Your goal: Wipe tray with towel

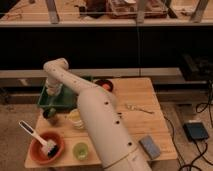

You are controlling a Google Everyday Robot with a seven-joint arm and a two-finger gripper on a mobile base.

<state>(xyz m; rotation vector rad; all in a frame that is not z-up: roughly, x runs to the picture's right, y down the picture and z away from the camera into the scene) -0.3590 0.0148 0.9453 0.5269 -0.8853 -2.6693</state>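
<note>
The green tray (pixel 44 103) sits at the back left corner of the wooden table (pixel 135 125). My white arm (pixel 100 120) reaches from the front of the table up and over to the tray. My gripper (pixel 54 91) points down into the left part of the tray. A pale whitish bundle, probably the towel (pixel 55 89), is at the gripper's tip inside the tray. The arm hides the tray's right part.
An orange bowl (pixel 44 145) with a white brush stands at the front left, with a green cup (pixel 80 150) beside it. A yellow cup (pixel 75 118), a dark bowl (pixel 104 85), a metal utensil (pixel 138 108) and a blue sponge (pixel 149 146) lie on the table.
</note>
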